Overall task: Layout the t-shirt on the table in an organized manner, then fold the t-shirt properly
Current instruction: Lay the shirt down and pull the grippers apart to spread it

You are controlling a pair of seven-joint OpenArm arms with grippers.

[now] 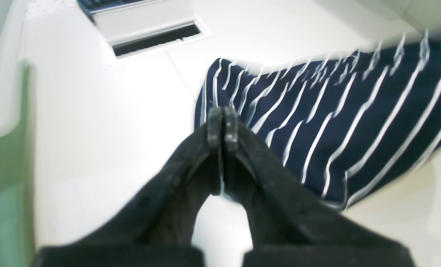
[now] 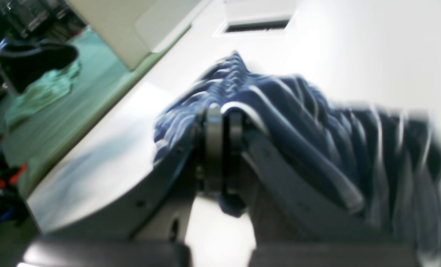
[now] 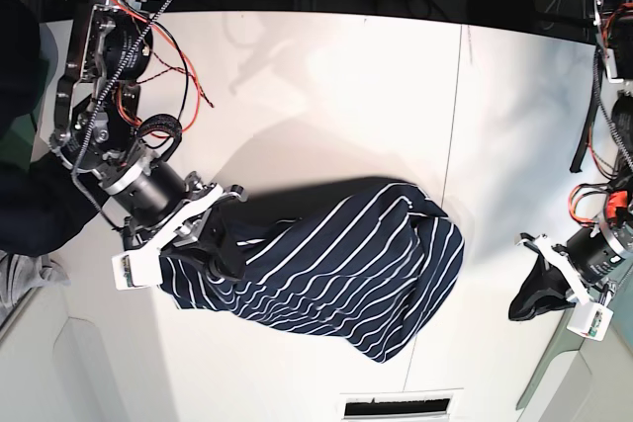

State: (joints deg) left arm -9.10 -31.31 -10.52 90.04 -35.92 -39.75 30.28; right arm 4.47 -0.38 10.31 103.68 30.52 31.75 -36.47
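The navy t-shirt (image 3: pixel 346 264) with thin white stripes lies crumpled on the white table (image 3: pixel 346 96), a little in front of its middle. My right gripper (image 3: pixel 213 249) is shut on the shirt's left end. In the right wrist view, fabric (image 2: pixel 317 122) drapes over the fingers of that gripper (image 2: pixel 222 115) and a fold sits between them. My left gripper (image 3: pixel 516 311) is to the right of the shirt, apart from it. In the left wrist view this gripper (image 1: pixel 223 124) has its fingers pressed together on nothing, with the striped cloth (image 1: pixel 354 129) beyond them.
A dark slot (image 3: pixel 396 407) is cut into the table near its front edge. A thin seam (image 3: pixel 457 145) runs across the tabletop under the right part of the shirt. A plain dark garment (image 3: pixel 20 205) and a grey cloth (image 3: pixel 15 274) lie off the table's left side.
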